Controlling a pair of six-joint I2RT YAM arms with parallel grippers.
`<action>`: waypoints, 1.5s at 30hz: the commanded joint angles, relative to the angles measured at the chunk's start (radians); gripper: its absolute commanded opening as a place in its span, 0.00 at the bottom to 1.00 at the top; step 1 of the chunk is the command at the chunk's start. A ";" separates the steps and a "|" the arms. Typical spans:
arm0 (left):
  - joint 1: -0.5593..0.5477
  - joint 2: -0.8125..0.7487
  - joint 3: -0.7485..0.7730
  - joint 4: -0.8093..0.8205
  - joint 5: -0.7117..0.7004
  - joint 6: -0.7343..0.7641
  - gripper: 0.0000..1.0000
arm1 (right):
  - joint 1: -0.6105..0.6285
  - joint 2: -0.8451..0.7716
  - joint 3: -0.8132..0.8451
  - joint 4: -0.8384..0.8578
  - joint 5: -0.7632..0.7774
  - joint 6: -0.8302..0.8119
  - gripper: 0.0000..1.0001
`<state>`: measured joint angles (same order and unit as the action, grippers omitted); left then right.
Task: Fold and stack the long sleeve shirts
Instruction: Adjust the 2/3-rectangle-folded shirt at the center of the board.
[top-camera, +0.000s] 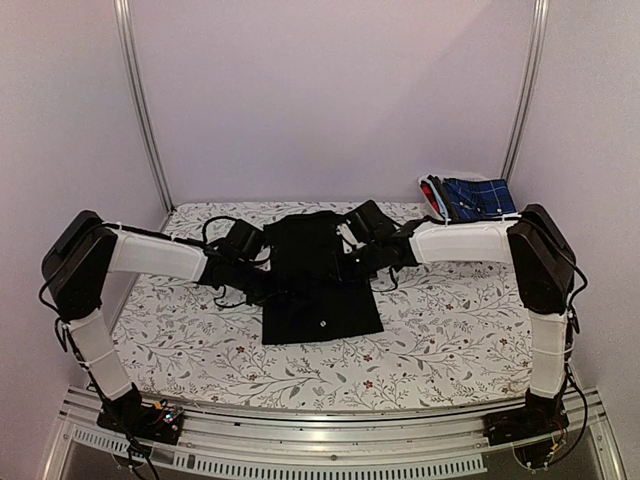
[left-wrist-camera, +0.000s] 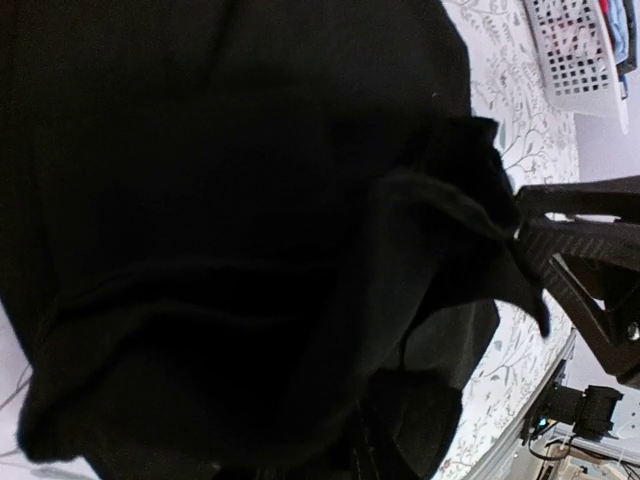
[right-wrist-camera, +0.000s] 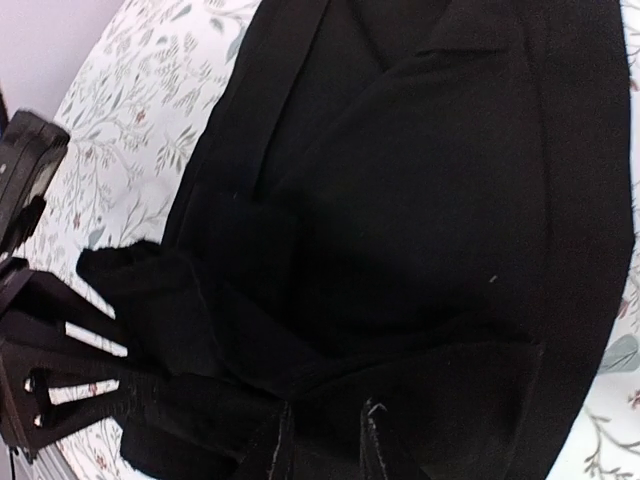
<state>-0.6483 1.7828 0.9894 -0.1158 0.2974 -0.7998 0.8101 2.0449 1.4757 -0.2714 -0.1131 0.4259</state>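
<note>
Desk (top-camera: 450, 340): floral-patterned top, seen whole only from the top camera.
Black shirt (top-camera: 320, 290): at the desk's middle, between the two arms, lower part flat; fills both wrist views, collar plain only in the right wrist's.
Basket (left-wrist-camera: 570, 60): white, slotted, far right corner; slots sharp in the left wrist view.
Left gripper (top-camera: 250, 268): at the shirt's left edge; jaws part open at a bunched fold, clear only from the right wrist.
Right gripper (top-camera: 354, 254): at the right edge; jaws opening at a fold, clear from the left wrist.
Button (top-camera: 322, 323): pale speck near the hem.
</note>
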 joint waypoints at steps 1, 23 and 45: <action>0.056 0.071 0.075 0.060 0.020 -0.003 0.23 | -0.040 0.061 0.117 -0.053 0.050 -0.023 0.24; 0.190 0.155 0.305 0.004 0.015 0.054 0.40 | -0.142 -0.098 -0.085 0.023 0.008 -0.052 0.42; 0.240 0.082 -0.035 0.232 0.143 0.044 0.43 | -0.189 0.041 -0.134 0.177 -0.187 -0.111 0.40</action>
<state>-0.4141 1.8446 0.9520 0.0410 0.4187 -0.7601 0.6270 2.0663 1.3758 -0.1486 -0.2825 0.3023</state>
